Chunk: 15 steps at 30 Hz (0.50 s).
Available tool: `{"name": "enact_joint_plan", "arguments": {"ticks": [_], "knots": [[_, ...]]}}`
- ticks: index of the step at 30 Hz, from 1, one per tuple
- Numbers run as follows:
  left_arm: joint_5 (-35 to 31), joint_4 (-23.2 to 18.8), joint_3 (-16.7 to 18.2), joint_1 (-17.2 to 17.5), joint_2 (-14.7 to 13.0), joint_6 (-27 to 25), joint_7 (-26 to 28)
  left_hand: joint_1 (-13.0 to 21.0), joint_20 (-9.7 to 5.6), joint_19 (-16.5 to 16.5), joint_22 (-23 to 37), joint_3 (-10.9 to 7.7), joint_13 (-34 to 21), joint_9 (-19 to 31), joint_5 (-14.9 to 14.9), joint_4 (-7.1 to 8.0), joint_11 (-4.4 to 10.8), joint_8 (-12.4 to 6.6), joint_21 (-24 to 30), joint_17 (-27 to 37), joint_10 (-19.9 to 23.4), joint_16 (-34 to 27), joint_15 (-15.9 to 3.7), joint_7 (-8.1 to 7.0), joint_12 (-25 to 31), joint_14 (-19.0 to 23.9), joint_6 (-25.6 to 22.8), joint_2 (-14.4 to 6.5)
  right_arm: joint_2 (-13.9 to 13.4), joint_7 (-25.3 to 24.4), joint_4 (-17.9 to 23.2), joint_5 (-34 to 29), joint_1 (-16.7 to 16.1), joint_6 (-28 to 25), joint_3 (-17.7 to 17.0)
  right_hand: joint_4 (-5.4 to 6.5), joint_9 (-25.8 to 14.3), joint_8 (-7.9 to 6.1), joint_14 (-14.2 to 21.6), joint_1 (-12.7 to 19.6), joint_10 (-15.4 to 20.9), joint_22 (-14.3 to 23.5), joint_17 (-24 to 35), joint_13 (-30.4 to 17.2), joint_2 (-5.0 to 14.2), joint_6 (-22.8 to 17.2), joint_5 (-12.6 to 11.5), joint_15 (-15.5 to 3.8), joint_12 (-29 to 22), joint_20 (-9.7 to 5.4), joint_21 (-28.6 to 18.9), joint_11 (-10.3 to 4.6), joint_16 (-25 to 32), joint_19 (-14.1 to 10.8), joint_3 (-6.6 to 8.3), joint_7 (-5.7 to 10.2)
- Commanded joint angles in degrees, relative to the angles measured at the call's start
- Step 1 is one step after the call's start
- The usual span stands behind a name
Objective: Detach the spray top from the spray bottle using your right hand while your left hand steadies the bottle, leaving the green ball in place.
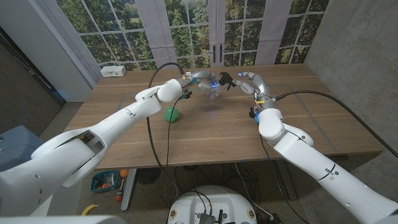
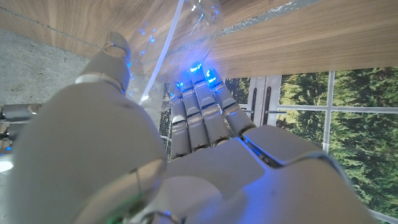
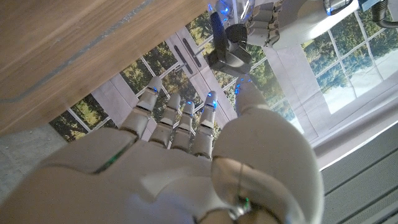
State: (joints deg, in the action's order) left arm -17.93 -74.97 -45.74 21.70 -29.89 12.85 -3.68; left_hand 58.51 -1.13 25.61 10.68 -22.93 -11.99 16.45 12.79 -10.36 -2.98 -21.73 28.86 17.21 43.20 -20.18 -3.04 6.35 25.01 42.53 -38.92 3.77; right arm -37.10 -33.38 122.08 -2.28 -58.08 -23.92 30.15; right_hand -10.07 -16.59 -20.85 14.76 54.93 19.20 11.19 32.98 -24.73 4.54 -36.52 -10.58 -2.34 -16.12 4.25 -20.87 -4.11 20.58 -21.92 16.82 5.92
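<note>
While left hand [image 1: 198,77] wraps fingers [image 2: 198,118] round clear bottle [image 1: 213,93], bottle held tilted above table [image 1: 205,134] far middle; right hand [image 1: 244,79] just beside black spray top [image 1: 224,79], fingers [image 3: 180,121] spread, none seen touching top, holding nothing; green ball [image 1: 171,114] on table, nearer robot, under left forearm, apart from bottle

head: high, looks down over table [image 1: 205,140] | wrist views: close behind own hands, inverted | shared: windows [image 1: 186,28]
</note>
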Motion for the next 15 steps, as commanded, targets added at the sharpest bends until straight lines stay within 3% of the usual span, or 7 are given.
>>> {"name": "enact_joint_plan", "arguments": {"ticks": [1,4,6,10,12,15], "knots": [[0.1,0.8,-0.4,-0.6,0.3,-0.6,0.6,12.5,-0.12,0.1,0.1,-0.15,-20.8,5.7,0.2,0.36,13.79,-7.98,0.6,0.1,15.5,0.1,-10.82,-7.56,0.1,1.5,-8.8,-12.8,-0.4,1.1,-4.3,-3.4,-2.1,19.1,-1.3,1.04,0.3,-1.07,6.4,1.0,4.6,0.3,2.4,-1.1,0.15,-2.4,0.1,-4.65,-1.6,-1.53,-1.5,-1.35,4.5,-2.3,-0.43,0.36],[0.1,0.9,-0.5,-0.7,0.3,-0.3,0.8,12.5,-0.10,0.1,0.1,-0.11,-20.8,5.7,0.2,0.35,13.73,-7.96,0.6,0.1,15.5,0.1,-10.82,-7.50,0.0,1.5,-8.8,-12.8,-0.6,2.8,-2.7,-4.5,-2.1,15.6,-1.5,0.81,0.6,-2.69,6.5,1.6,5.4,0.5,5.1,-2.0,0.11,-6.4,0.1,-5.57,-1.9,-2.05,-2.1,-2.13,6.7,-2.8,-0.85,1.08],[0.1,0.9,-0.6,-0.7,0.3,-0.1,0.8,12.6,-0.11,0.1,0.1,-0.10,-20.8,5.7,0.2,0.35,13.73,-7.94,0.6,0.1,15.5,0.1,-10.82,-7.51,0.0,1.5,-8.8,-12.8,-1.0,4.4,-2.0,-4.6,-2.1,14.0,-1.6,1.25,0.9,-4.17,2.9,1.0,3.3,0.7,6.7,-2.5,-0.29,-10.3,0.3,-4.10,-1.1,-2.04,-2.3,-1.75,6.6,-2.0,-1.68,1.62],[0.1,0.6,-0.6,-0.7,0.3,0.0,0.8,12.6,-0.09,0.0,0.1,-0.07,-20.9,5.8,0.2,0.37,13.74,-7.95,0.6,0.1,15.5,0.2,-10.82,-7.61,-0.1,1.5,-8.7,-12.8,-0.4,5.4,-1.5,-5.1,-1.8,12.1,-1.5,1.68,1.3,-5.03,0.0,-0.2,1.9,0.7,6.6,-2.2,-0.68,-13.3,0.4,-3.14,-0.2,-1.59,-2.1,-1.40,5.3,-0.7,-2.36,2.77],[0.1,0.4,-0.6,-0.6,0.3,0.0,0.8,12.6,-0.09,0.0,0.1,-0.07,-20.9,5.8,0.2,0.37,13.77,-7.93,0.7,0.1,15.5,0.2,-10.82,-7.63,-0.1,1.5,-8.7,-12.8,0.2,4.7,-1.6,-6.6,-1.6,10.9,-0.9,1.32,1.7,-4.90,1.1,0.6,3.9,0.7,6.5,-2.1,0.11,-13.9,0.2,-4.30,-0.9,-1.79,-2.2,-2.54,5.7,-0.6,-1.86,2.92],[0.0,0.0,-0.7,-0.5,0.2,-0.2,0.8,12.6,-0.15,0.0,0.1,-0.05,-20.9,5.8,0.2,0.37,13.77,-7.90,0.7,0.1,15.5,0.1,-10.82,-7.59,-0.2,1.5,-8.6,-12.8,0.6,3.8,-2.0,-9.0,-1.4,10.4,-0.2,0.88,2.6,-4.31,5.3,1.7,9.2,0.6,7.8,-2.8,1.20,-14.4,-0.1,-6.97,-3.1,-2.61,-2.8,-5.56,8.4,-1.1,-1.35,2.88]]}}
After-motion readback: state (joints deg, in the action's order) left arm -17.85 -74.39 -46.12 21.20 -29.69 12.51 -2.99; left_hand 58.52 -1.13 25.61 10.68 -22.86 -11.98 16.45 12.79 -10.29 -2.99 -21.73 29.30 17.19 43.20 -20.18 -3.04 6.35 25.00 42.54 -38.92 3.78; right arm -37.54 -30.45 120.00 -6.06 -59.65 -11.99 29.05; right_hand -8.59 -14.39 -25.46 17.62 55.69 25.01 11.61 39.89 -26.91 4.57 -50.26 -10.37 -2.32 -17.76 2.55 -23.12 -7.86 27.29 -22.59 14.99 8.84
